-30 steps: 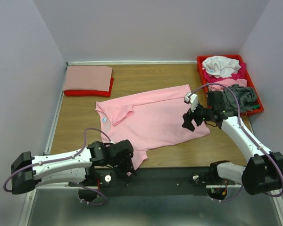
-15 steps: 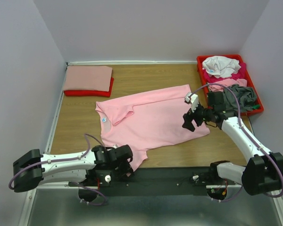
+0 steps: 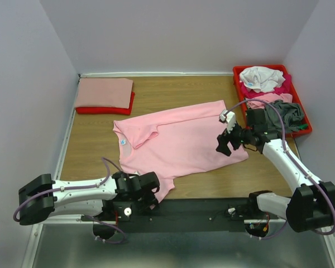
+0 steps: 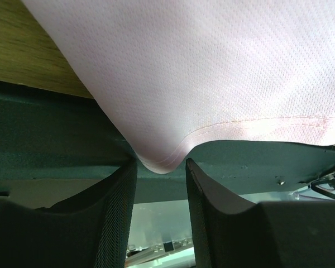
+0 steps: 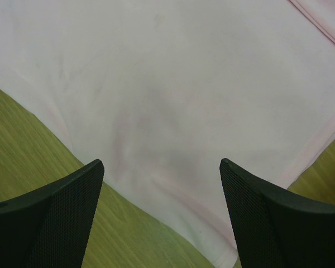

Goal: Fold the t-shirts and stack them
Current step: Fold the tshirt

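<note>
A light pink t-shirt (image 3: 178,139) lies spread flat in the middle of the wooden table, its small blue neck label (image 3: 124,143) toward the left. My left gripper (image 3: 152,196) sits low at the near edge by the shirt's sleeve corner. In the left wrist view the hemmed corner (image 4: 173,145) dips just between the tips of the left gripper (image 4: 161,164), whose jaws stand apart with daylight between them. My right gripper (image 3: 222,146) hovers wide open over the shirt's right hem (image 5: 173,184), nothing between its fingers (image 5: 78,190).
A folded salmon shirt (image 3: 103,92) rests on a folded red one (image 3: 106,110) at the back left. A red tray (image 3: 305,127) at the back right holds white (image 3: 261,77), magenta (image 3: 250,91) and grey (image 3: 290,114) shirts. A black strip (image 3: 201,209) borders the table's near edge.
My left arm has slid lower toward the near edge, bringing its gripper down to the sleeve corner, jaws narrowing slightly. The right arm and the shirt have not moved.
</note>
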